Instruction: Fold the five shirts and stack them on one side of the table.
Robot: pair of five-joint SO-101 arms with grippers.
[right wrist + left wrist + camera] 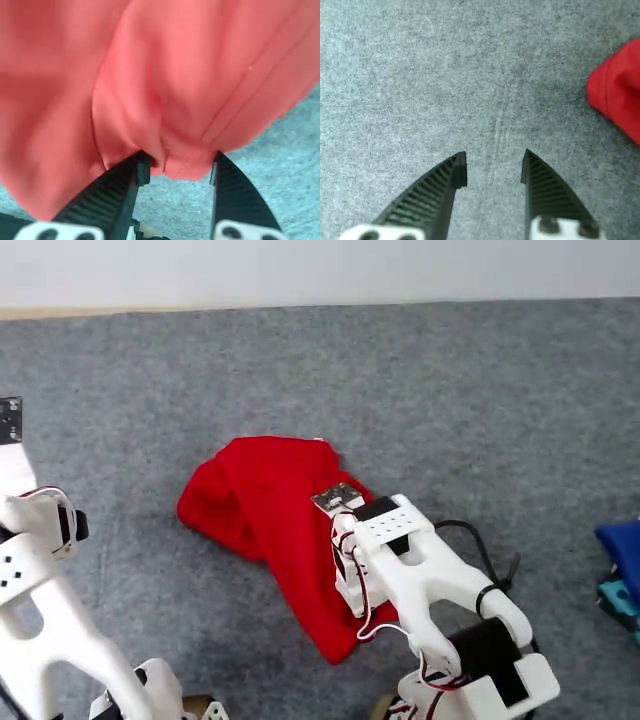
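My right hand [177,165] is the nearer one to the red shirt [270,500], and it is already at the cloth. Its two ribbed fingers are spread apart, and a bunched fold of the shirt's hem [175,167] sits right at the fingertips, between them. They have not closed on it, so I judge nothing is held yet. Everything ahead of this hand is red fabric. Grey tabletop [280,165] shows just beside and behind the fingertips.

From above, the shirt lies as a crumpled strip on the tabletop [450,390]. Its long axis runs diagonally from a rounded lump well beyond the right hand to a narrow tip that passes under that arm, back toward its base. The cloth is plain bright red, soft and creased, not laid flat, and partly doubled over on itself.

My left hand [492,167] is also spread open and holds nothing. It hangs over bare tabletop, with the shirt's rounded end [620,95] off toward the right arm's side, near but apart.
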